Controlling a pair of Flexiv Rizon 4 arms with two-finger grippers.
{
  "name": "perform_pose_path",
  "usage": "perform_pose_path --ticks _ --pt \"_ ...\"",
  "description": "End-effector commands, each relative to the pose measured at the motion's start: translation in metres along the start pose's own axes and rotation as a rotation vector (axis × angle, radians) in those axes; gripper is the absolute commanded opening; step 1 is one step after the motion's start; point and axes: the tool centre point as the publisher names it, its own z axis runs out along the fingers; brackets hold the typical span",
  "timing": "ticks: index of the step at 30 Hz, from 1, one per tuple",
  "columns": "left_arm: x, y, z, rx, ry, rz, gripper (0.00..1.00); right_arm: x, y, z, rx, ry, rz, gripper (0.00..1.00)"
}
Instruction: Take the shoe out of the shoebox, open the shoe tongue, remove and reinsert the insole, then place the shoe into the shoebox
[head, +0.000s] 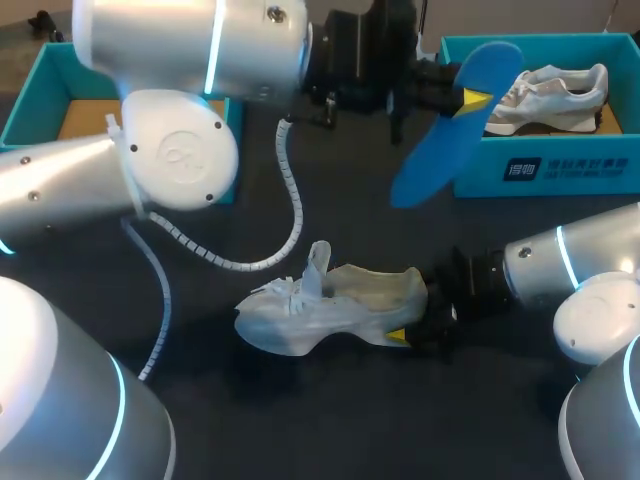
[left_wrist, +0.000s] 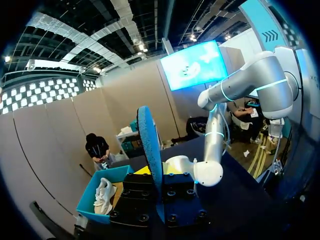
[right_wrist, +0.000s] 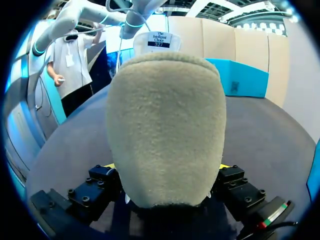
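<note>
A blue insole (head: 450, 125) hangs in the air in front of the teal shoebox (head: 560, 170), with my left gripper (head: 468, 100) shut on its upper end. In the left wrist view the insole (left_wrist: 150, 145) stands on edge between the left gripper (left_wrist: 159, 185) fingers. A pale grey shoe (head: 320, 305) lies on the dark table with its tongue raised and its toe to the left. My right gripper (head: 408, 338) is shut on its heel. In the right wrist view the fuzzy heel (right_wrist: 165, 120) fills the gap of the right gripper (right_wrist: 167, 167), touching both fingers.
A second white shoe (head: 550, 95) lies inside the teal shoebox at the back right, also seen in the box (left_wrist: 89, 205) below the left gripper. Another teal box (head: 35, 95) sits at the back left. My left arm and its cable (head: 290, 210) span the table's middle.
</note>
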Motion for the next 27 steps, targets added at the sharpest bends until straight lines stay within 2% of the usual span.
perform_pose_path --ticks 1,4,10,13,14,17,19,27 --pt "0.0 0.0 0.001 0.001 0.0 0.001 0.0 -0.001 -0.001 0.004 0.003 -0.001 0.0 0.0" --pt "0.003 -0.003 -0.001 0.021 0.0 -0.03 0.0 -0.001 -0.001 0.004 0.003 -0.001 0.0 0.0" --pt "0.012 -0.039 -0.015 0.13 0.042 -0.222 0.0 -0.001 -0.001 0.004 0.003 -0.001 0.0 0.0" --pt "0.012 -0.05 -0.023 0.136 0.049 -0.257 0.0 -0.001 -0.001 0.004 0.003 -0.001 0.0 0.0" --pt "0.011 -0.059 -0.033 0.166 0.06 -0.337 0.0 -0.001 -0.001 0.004 0.003 -0.001 0.0 0.0" --pt "0.012 -0.067 -0.048 0.194 0.078 -0.431 0.0 -0.001 -0.001 0.004 0.003 -0.001 0.0 0.0" --pt "0.015 -0.069 -0.056 0.181 0.084 -0.493 0.0 -0.001 -0.001 0.004 0.003 -0.001 0.0 0.0" --pt "0.039 -0.086 -0.081 0.244 0.22 -0.847 0.0 -0.001 -0.001 0.004 0.003 -0.001 0.0 0.0"
